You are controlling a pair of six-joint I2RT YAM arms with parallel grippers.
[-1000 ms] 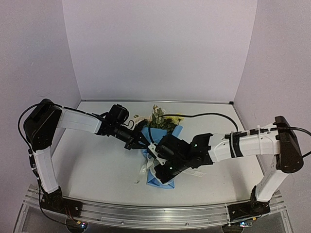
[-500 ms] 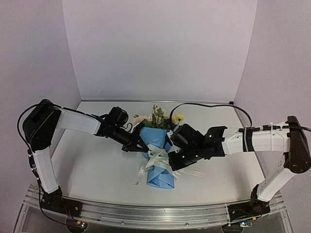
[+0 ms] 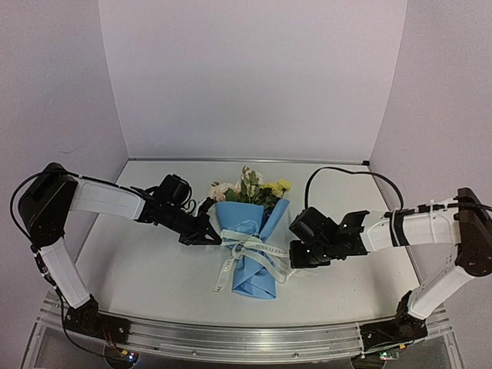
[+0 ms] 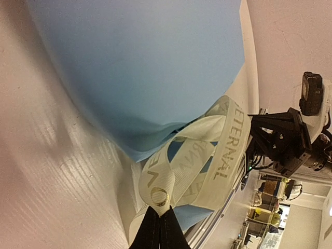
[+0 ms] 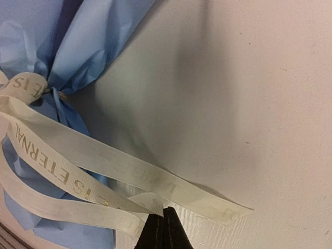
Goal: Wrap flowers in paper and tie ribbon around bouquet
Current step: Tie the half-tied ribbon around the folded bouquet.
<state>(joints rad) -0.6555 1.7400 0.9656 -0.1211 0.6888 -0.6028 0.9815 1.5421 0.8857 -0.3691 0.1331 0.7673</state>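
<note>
The bouquet lies mid-table: pink, cream and yellow flowers point to the back, and the light-blue paper forms a cone around the stems. The off-white ribbon with printed lettering is tied around the cone's waist. My left gripper is just left of the knot, shut on a ribbon loop at its tips, with the paper behind. My right gripper is just right of the cone, shut on a fold of ribbon beside the paper.
The white table is walled by pale panels on the left, back and right. A black cable arcs over the right arm. A metal rail runs along the near edge. A loose ribbon tail trails towards the front.
The right arm has drawn back to the right from over the bouquet, uncovering the cone. The left arm has shifted left. The ribbon loops are pulled outward on both sides.
</note>
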